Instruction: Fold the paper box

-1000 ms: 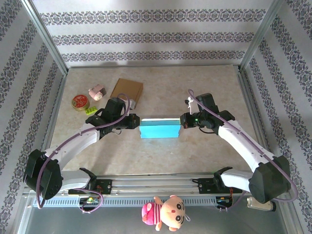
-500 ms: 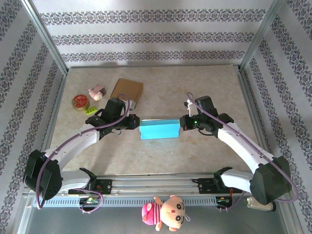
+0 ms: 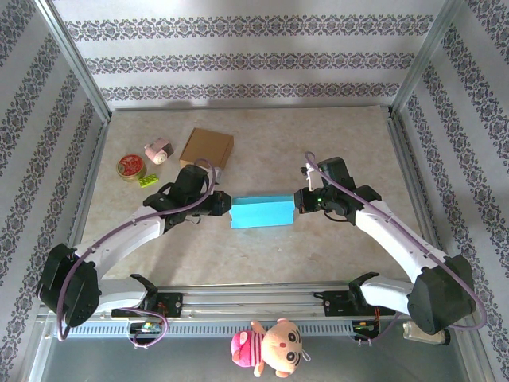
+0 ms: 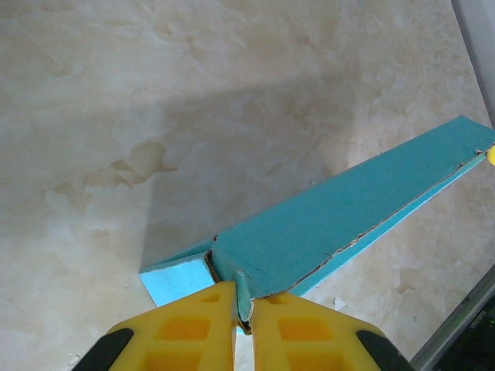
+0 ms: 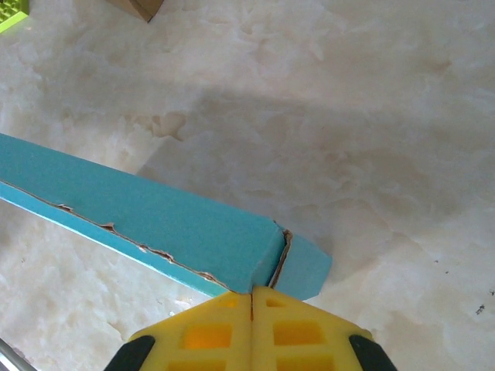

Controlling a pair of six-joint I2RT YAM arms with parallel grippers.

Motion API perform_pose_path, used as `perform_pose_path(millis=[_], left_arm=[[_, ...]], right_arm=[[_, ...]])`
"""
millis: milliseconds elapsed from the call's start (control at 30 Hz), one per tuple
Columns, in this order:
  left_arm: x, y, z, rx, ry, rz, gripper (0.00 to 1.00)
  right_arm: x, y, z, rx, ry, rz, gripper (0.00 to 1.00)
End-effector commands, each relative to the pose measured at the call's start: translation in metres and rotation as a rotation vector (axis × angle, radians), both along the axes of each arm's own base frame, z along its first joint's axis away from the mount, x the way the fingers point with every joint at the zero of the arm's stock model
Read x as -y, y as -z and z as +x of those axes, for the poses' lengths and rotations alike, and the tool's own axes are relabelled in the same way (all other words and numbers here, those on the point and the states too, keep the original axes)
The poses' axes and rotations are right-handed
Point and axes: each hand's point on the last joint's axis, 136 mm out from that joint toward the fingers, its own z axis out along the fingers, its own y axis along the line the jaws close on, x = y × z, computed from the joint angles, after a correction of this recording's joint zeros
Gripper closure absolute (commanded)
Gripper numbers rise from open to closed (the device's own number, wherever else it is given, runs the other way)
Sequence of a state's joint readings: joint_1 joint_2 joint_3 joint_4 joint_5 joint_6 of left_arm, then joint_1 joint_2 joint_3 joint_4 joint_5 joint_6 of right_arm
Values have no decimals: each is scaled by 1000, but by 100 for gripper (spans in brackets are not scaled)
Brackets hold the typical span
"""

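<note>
Matt teal paper box (image 3: pixel 260 212), rough torn edges; smooth yellow plastic fingers (image 4: pixel 182 328)

Left claw (image 4: pixel 244 303), right claw (image 5: pixel 252 300): jaws together.

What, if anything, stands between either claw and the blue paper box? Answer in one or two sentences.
Nothing visible does. The left claw pinches a flap at one end of the blue paper box, and the right claw pinches the opposite end. The brown cardboard box sits apart, farther back.
</note>
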State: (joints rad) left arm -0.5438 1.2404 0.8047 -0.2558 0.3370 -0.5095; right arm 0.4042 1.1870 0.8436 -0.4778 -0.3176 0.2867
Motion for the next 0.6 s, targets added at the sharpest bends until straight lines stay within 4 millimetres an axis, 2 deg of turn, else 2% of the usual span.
perform_pose_path(millis=[0,67,133,233,400,467,567], left_arm=[[-9,28,-32,-93,28,81,86],[-10,18,-32,-60,17,60,82],[-10,2,-31,-14,9,24,69],[-7,-25,-30,61,2,-56,60],[-6,-59,-33,169,-35,-217,57],[-13,-63,-31,171,-104,-248,57],[-29,-55,-23,121,-259,-256,53]], right_arm=[[-1,22,-22,-92,-26,-29,98],[0,22,-22,-90,-25,-28,97],[-1,19,-21,-83,-25,-23,97],[-1,16,-20,-74,-25,-24,96],[-2,11,-18,-67,-26,-20,96],[-2,6,-18,-58,-25,-13,91],[-3,-2,-19,-39,-19,3,79]])
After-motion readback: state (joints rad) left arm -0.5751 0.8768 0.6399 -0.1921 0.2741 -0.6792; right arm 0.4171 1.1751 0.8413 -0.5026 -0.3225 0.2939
